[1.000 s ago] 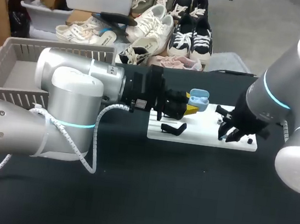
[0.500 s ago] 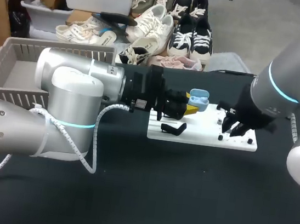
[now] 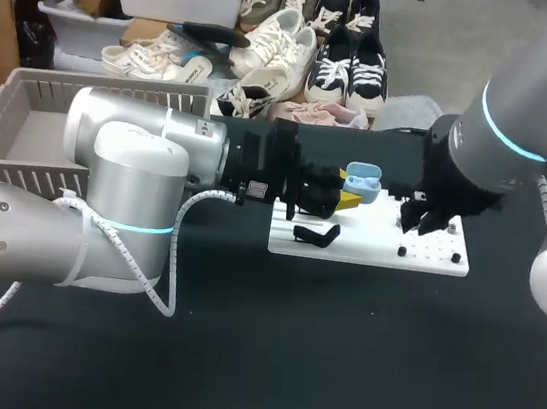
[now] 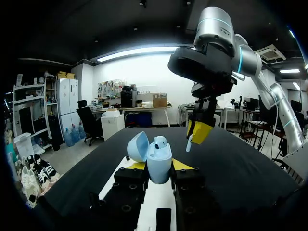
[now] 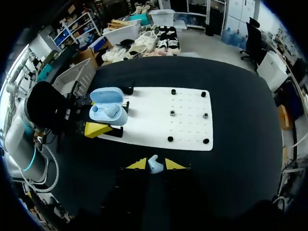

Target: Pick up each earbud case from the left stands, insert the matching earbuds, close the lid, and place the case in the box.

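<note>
A light blue earbud case point(image 3: 362, 183) stands upright with its lid open above the left part of the white board point(image 3: 369, 245). My left gripper point(image 3: 347, 200) is shut on it. In the left wrist view the case point(image 4: 159, 159) sits between the yellow tips of the left gripper point(image 4: 159, 166), with one earbud point(image 4: 160, 142) seated inside. My right gripper point(image 3: 417, 222) hangs above the board, just right of the case. It is shut on a small light blue earbud point(image 5: 153, 166), which the left wrist view shows as the earbud point(image 4: 189, 143) under the right gripper point(image 4: 198, 132).
A black stand point(image 3: 317, 234) lies on the board's left part. Small black pegs point(image 5: 170, 113) dot the board point(image 5: 183, 122). A grey basket point(image 3: 22, 126) sits at the table's far left. Black tabletop spreads in front of the board.
My right gripper has lifted off the board's right part and moved left and back, closer to the case. The left arm and the case have kept still.
</note>
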Available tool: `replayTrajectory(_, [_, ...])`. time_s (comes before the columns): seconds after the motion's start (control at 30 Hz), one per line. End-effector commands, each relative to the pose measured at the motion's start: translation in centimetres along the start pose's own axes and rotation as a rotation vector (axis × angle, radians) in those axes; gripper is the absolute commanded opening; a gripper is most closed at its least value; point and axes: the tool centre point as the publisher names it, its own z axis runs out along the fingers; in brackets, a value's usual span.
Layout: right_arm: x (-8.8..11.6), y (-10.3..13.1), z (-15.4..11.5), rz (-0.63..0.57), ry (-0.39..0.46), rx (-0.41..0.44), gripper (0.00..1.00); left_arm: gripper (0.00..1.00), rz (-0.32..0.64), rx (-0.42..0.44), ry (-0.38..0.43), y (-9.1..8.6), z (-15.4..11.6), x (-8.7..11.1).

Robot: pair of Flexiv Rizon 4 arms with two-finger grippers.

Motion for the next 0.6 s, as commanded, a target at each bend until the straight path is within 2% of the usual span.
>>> replayTrajectory(0.03, [-0.8,1.8,-1.5,-0.049,0.067,0.025,0.0,0.0,0.001,-0.005,-0.001,-0.2,0.0,0.0])
replayTrajectory(0.37, [-2.5,6.1,-4.1,-0.169,0.074,0.025,0.0,0.0,0.001,-0.005,-0.001,-0.2,0.0,0.0])
replayTrajectory(0.6, [-3.8,8.2,-4.5,-0.211,0.058,0.033,0.0,0.0,0.001,-0.005,-0.001,-0.2,0.0,0.0])
